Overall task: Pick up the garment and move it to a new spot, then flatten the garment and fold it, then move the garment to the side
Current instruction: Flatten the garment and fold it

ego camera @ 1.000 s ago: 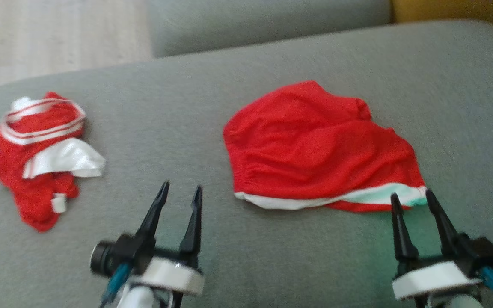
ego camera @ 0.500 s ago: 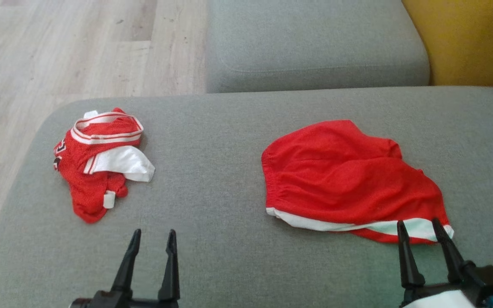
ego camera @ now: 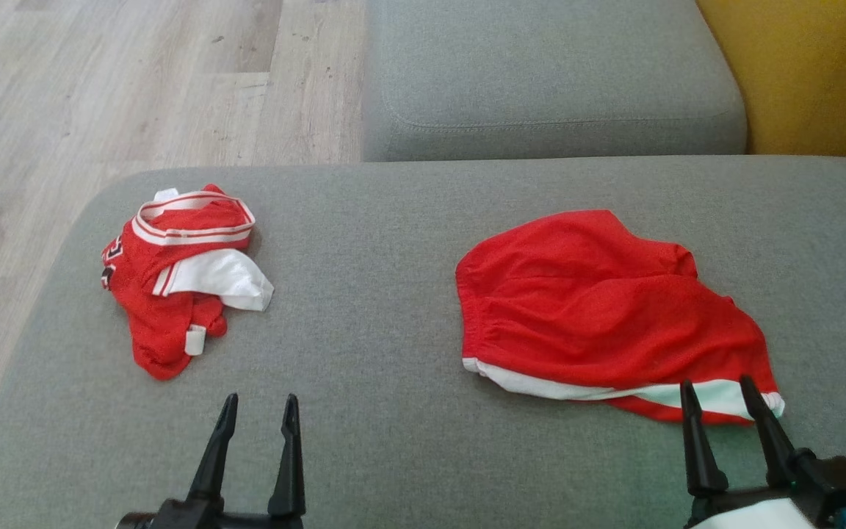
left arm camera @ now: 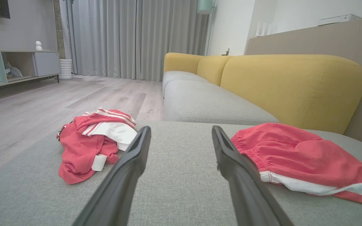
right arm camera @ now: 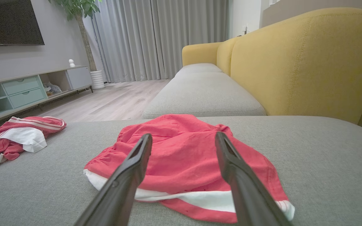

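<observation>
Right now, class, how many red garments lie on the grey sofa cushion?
2. A crumpled red jersey lies near the cushion's left edge; red shorts with a white band lie toward the right, just ahead of the right end effector. Folds could hide more.

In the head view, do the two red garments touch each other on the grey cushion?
No, the crumpled red jersey and the red shorts lie well apart, with bare grey cushion between them.
</observation>
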